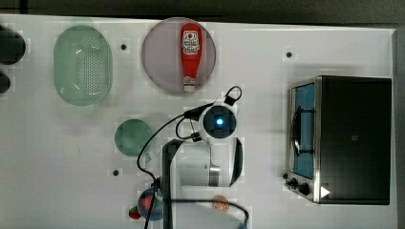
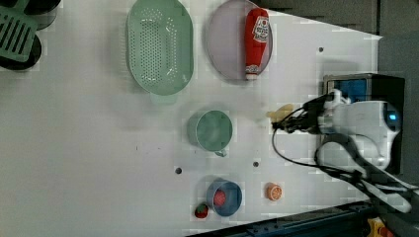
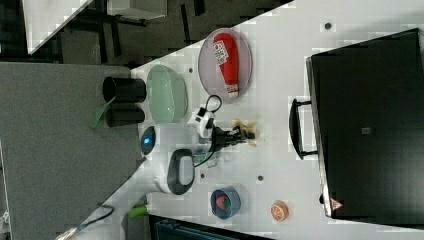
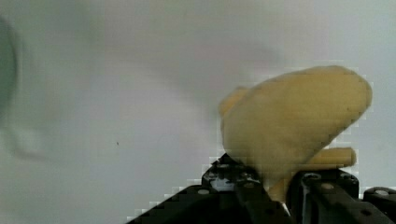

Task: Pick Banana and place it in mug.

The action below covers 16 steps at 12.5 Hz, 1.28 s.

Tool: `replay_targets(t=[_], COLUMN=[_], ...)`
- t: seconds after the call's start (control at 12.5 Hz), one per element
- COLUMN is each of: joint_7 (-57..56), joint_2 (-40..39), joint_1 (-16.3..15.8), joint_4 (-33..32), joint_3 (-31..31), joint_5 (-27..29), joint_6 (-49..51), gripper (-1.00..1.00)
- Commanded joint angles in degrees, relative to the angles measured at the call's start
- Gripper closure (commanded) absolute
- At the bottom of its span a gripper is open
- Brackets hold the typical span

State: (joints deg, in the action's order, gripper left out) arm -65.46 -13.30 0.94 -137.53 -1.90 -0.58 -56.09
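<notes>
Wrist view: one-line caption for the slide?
Gripper shut on the pale yellow banana, above the white table.

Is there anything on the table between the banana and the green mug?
No. In the left view, just bare white table lies between the banana and the mug.

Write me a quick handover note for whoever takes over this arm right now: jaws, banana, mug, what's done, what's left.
Gripper: jaws closed on the banana, seen close up in the wrist view; in the left view the banana sits at the jaw tips.
Mug: upright on the table, nothing visible inside it, to the left view's left of the gripper, below the green basket.
Done: banana grasped.
Left: carry it over the mug, lower, release. The banana has cleared the table.
</notes>
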Motion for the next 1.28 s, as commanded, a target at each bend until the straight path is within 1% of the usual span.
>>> replay_targets(t=[0.08,0.24,0.4,0.48,0.72,1.04,1.28], joint_7=[-1.16,1.46,7.33,11.58,20.23,37.25,51.21], joint_2=[14.66,19.71,22.9,24.25,25.25,24.4,22.39], joint_1=[0.76,0.62,0.11,-0.43,-1.51,-2.35,-2.63], joint_4=[4.75,8.27,12.4,14.34,15.0,14.68,14.12], joint_3=[-1.69,-1.48,-0.57,1.22,6.98,16.07,21.98], joint_5=[-1.0,-1.0,-1.0,-0.99,-0.98,-0.45,3.16], joint_6=[9.98,21.58,31.8,36.25,36.77,36.56,35.75], gripper=[0.57,0.57,0.57,0.57,0.57,0.56,0.56])
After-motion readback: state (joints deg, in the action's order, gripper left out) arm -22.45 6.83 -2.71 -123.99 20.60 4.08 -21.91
